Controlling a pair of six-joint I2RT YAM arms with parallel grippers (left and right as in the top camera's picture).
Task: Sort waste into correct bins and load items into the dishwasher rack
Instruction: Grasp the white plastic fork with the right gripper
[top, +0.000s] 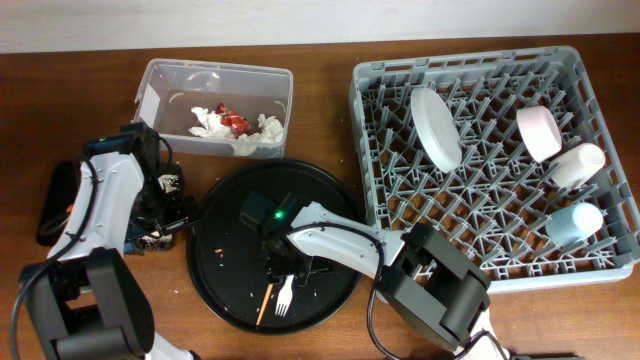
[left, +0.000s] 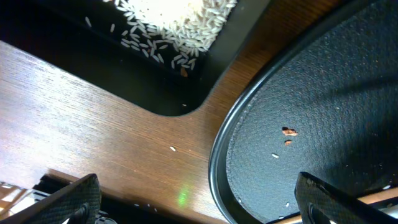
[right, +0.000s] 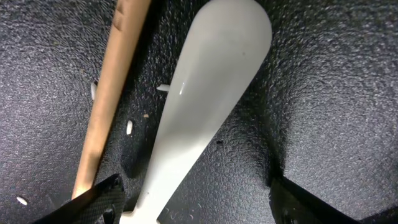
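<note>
While the right gripper (right: 196, 183) hangs over the 6 o'clock part of the large round black tray (top: 225, 250), we see its jaws standing wide, one on each side of the white fork (top: 284, 293). There is a clear gap to the handle on both sides, so nothing is gripped. In the right wrist view the fork handle runs from 7 o'clock up to 1 o'clock. The wooden stick (right: 109, 106) lies just beside it on the 9 o'clock side, roughly parallel.

We find the left gripper (left: 198, 183) at the round tray's 9 o'clock rim. Its fingers are spread as wide as they go and empty, above bare table (left: 74, 118). At 12 o'clock in its wrist view sits a corner of the shallow black tray (left: 168, 102), holding pale food scraps (left: 180, 25). A few small crumbs (left: 288, 132) lie on the round tray, at 3 o'clock in that view.

From the round tray, the clear tub (top: 160, 75) stands at 11 o'clock, with white tissues (top: 208, 122) and a red wrapper (top: 236, 123) inside. The dishwasher rack (top: 365, 130) stands at 2 o'clock. Within the rack we see the plate (top: 437, 128) on edge at 10 o'clock and the bowl (top: 540, 132) at 2 o'clock. The white cup (top: 578, 163) is at 3 o'clock and the pale blue cup (top: 575, 222) at 4 o'clock.
</note>
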